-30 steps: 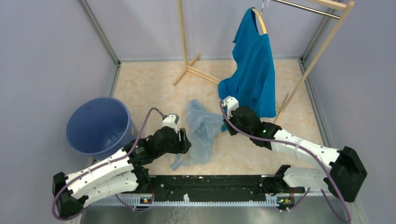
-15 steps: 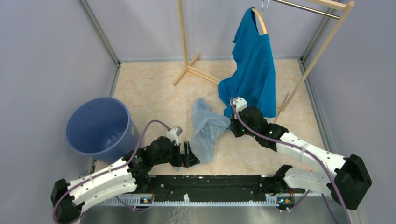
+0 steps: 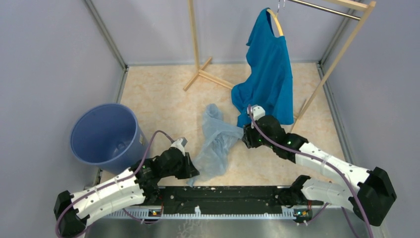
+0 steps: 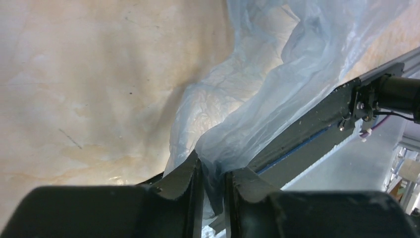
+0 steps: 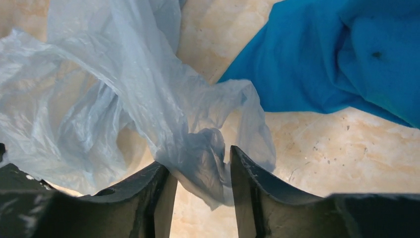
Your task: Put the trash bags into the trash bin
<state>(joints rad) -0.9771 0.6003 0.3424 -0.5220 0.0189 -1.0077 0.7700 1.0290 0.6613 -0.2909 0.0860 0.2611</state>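
Observation:
The pale blue-grey trash bag [image 3: 215,141] lies crumpled on the floor in the middle, stretched between both grippers. My left gripper [image 3: 194,171] is shut on the bag's near lower corner; in the left wrist view [image 4: 214,168] a fold of the bag [image 4: 257,99] is pinched between the narrow jaws. My right gripper [image 3: 244,137] holds the bag's right side; in the right wrist view [image 5: 198,168] a bunch of the bag [image 5: 124,89] sits between its fingers. The round blue trash bin [image 3: 101,136] stands upright at the left, apart from the bag.
A bright blue T-shirt [image 3: 267,69] hangs from a wooden rack [image 3: 195,44] just behind my right gripper and shows in the right wrist view [image 5: 337,54]. The black base rail [image 3: 223,193] runs along the near edge, right beside my left gripper. Grey walls enclose the floor.
My left gripper moved toward the near edge and closed on the bag's lower corner. My right gripper shifted slightly right with the bag, which is now drawn out between them.

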